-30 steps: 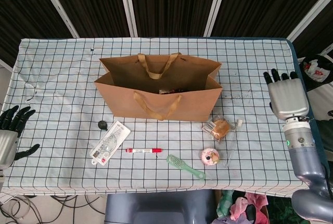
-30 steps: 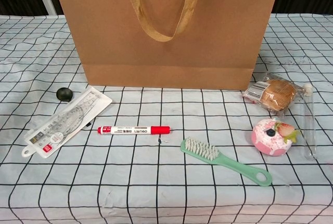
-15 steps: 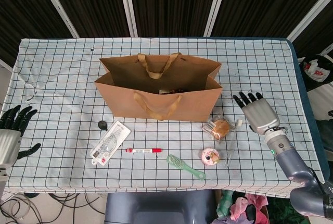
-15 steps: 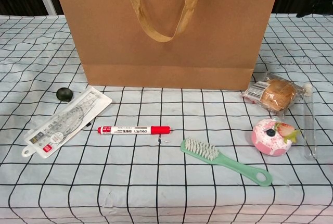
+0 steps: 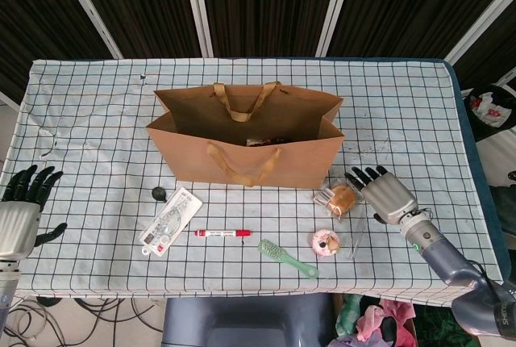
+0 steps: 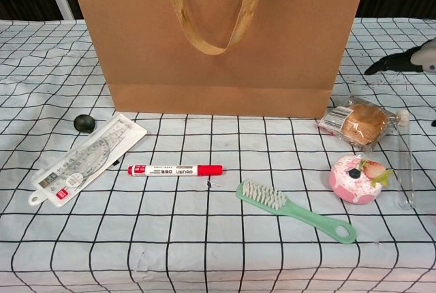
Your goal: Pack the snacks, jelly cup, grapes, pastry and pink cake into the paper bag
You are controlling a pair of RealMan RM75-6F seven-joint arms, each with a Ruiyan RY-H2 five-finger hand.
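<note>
A bench (image 5: 97,105) covered in a white cloth with a dark grid fills most of the head view. On its middle stands the brown paper bag (image 5: 246,149), upright and open at the top, its two paper handles arching over the mouth; something dark and reddish lies inside it, too hidden to name.

The right robot hand (image 5: 380,194) reaches in low over the cloth from the right, fingers spread and pointing toward the bag's right end, holding nothing. Its dark fingertips (image 6: 385,66) just enter the chest view at the right edge. The left robot hand (image 5: 22,206) sits at the bench's left edge, well apart from everything, fingers spread and empty.

In front of the bag on the left lies a ruler set in a clear packet (image 6: 88,158), with a small black round object (image 6: 85,123) just beside its upper end. A green brush (image 6: 294,210) lies diagonally at the front, right of a red and white marker (image 6: 175,170).

The wrapped pastry (image 6: 355,123) lies near the bag's right front corner, just beside the right robot hand's fingertips; whether they touch cannot be told. The pink cake (image 6: 357,177), topped with a strawberry and a blueberry, sits just in front of the pastry. A clear slender packet (image 6: 405,167) lies along their right side.
</note>
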